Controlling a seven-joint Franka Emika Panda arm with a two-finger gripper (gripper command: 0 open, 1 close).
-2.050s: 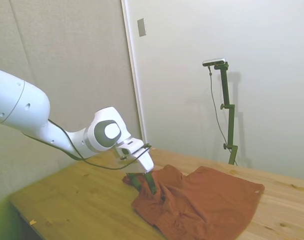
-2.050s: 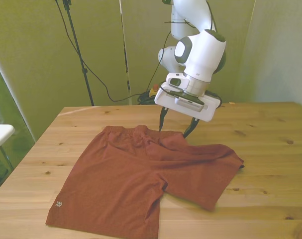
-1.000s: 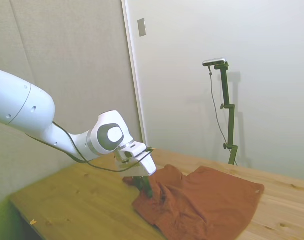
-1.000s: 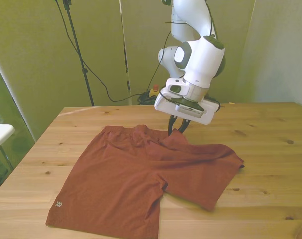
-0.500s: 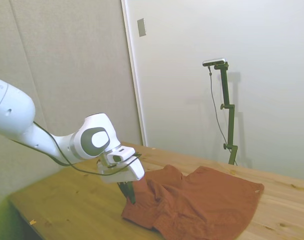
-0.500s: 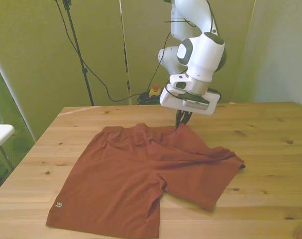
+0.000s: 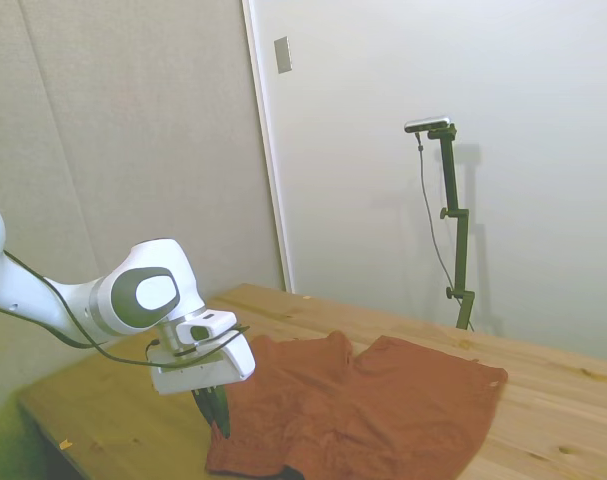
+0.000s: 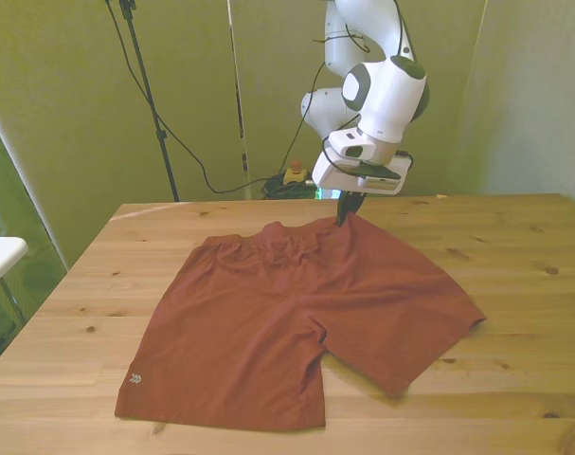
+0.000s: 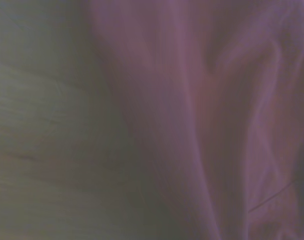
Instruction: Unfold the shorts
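Pinching the cloth, the gripper (image 7: 219, 418) sits low at the lower left of the side view, its dark fingers drawn together on the near corner of the shorts (image 7: 373, 400). The rust-orange fabric spreads from there toward the right of the frame across the wooden table (image 7: 133, 400), with some creasing through the middle and a dark fold just showing at the bottom edge.

Over to the front view: the gripper (image 8: 344, 214) hangs just above centre, closed on the waistband's right end. The shorts (image 8: 296, 313) fill the middle of the frame, both legs pointing to the bottom, the right leg now lying open out to the right. The waistband along the top looks slightly rumpled near the pinch point. My read is that the unfolding is all but done.

Wrist view now: blurred, but the shorts (image 9: 207, 120) take up the right part as a soft pinkish sheet with long ridges, the table (image 9: 36, 150) showing bare beside them.

What could spoil it? If the arm lifts away without first letting go, the held corner would go with it and flop back over. Pulling further toward the table's edge could drag the whole garment along and bunch it again.
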